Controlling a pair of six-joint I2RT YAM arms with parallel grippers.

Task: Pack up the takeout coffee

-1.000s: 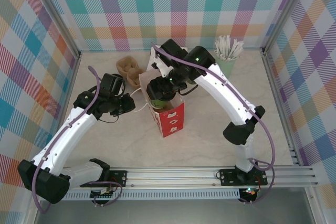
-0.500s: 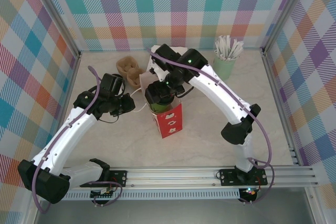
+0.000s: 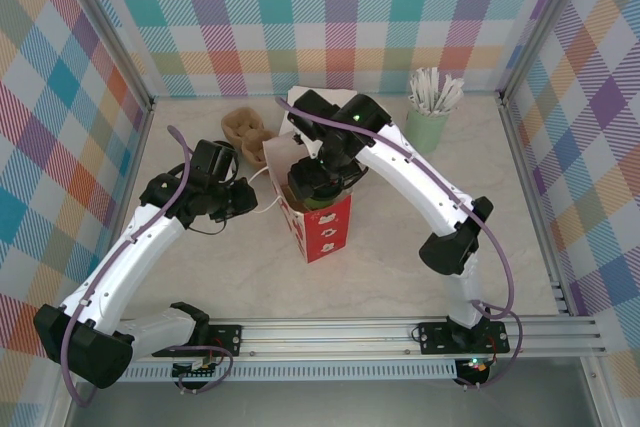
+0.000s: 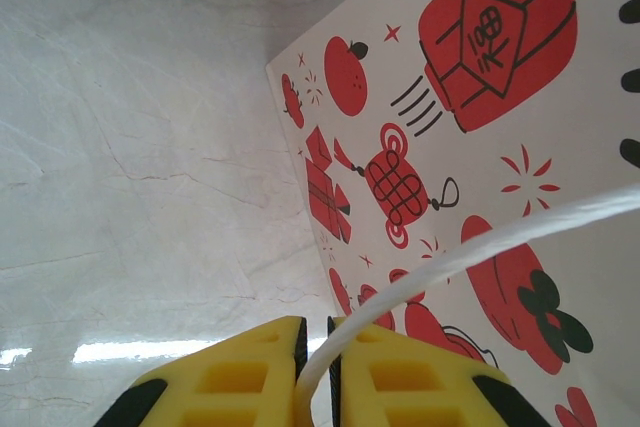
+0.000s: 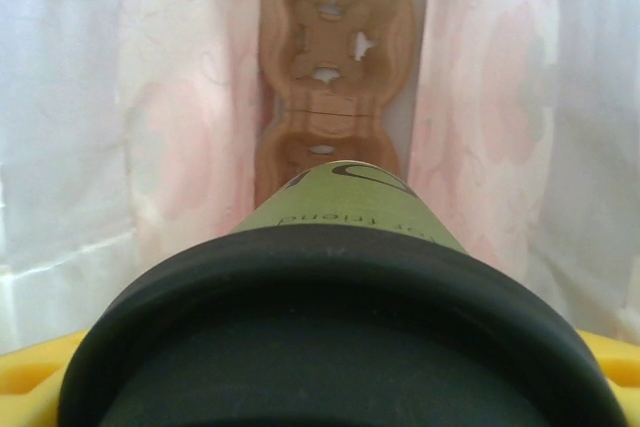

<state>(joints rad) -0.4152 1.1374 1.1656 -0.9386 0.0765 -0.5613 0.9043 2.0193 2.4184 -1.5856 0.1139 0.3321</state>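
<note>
Right gripper clamped around the lidded green coffee cup, hanging inside the paper bag above its pulp cup carrier; left gripper pinches the cord handle; risk: off-centre release misses a well, cup tips

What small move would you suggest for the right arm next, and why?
Probably lower the cup straight down: the right end effector holds it inside the bag, above the cardboard carrier on the bottom, while the left end effector pinches the handle.
</note>
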